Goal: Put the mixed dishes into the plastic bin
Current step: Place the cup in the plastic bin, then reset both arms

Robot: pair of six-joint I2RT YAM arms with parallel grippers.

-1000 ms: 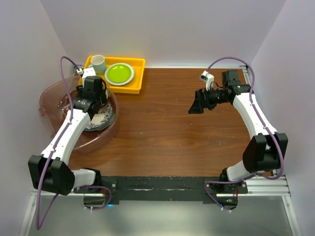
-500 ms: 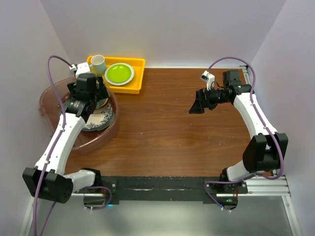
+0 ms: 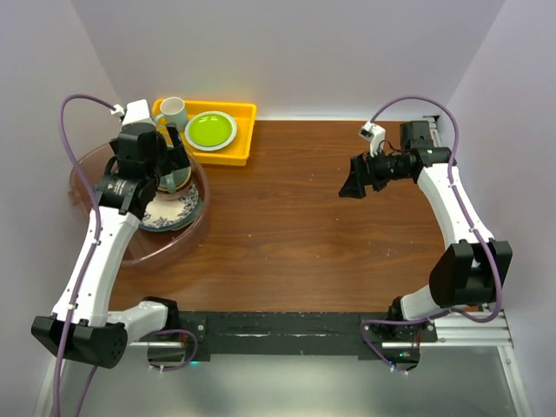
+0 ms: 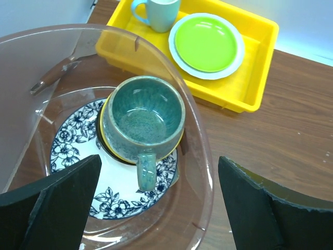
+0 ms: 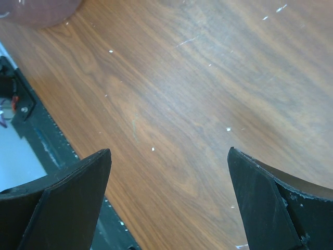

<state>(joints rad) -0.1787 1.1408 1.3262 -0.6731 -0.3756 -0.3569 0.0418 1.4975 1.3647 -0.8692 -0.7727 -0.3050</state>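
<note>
My left gripper (image 4: 159,158) stands wide and empty. Just below it the glazed teal mug (image 4: 143,112) sits upright in a yellow-rimmed dish on a round blue-flowered plate (image 4: 67,151) inside the clear pinkish bin (image 4: 200,140), whose curved wall passes close on the gripper's right. My right gripper (image 5: 169,156), equally wide and empty, hangs over bare wood-grain table (image 5: 171,78).

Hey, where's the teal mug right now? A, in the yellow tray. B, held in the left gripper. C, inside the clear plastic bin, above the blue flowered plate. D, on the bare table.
C: the teal mug stands upright inside the plastic bin, over the blue-flowered plate.
</note>
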